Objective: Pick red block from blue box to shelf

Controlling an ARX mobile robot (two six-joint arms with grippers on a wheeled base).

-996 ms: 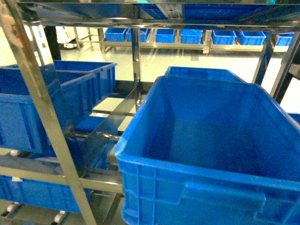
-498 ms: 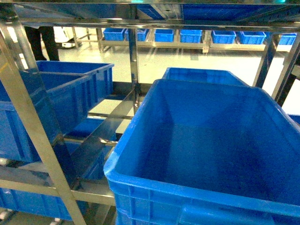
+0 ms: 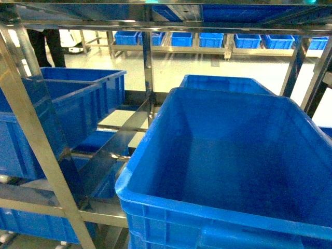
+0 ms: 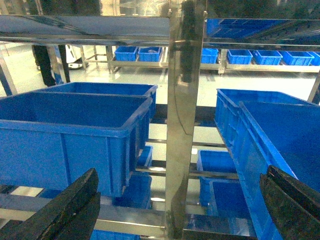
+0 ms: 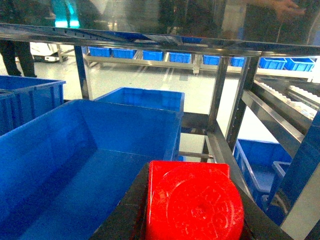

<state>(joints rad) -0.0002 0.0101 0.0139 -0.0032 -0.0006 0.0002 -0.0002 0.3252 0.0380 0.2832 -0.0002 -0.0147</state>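
Red block clamped in right hand, hand mostly cropped, left hand spread apart, steel shelf, blue crate, pale warehouse floor beyond.

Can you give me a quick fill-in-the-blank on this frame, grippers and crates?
1. The red block sits between the fingers of the ____ gripper.
2. The left gripper has its fingers spread wide, so it is ____.
3. The big crate nearest the head camera is coloured ____.
4. The upright post in the left wrist view belongs to the steel ____.

Missing words: right; open; blue; shelf
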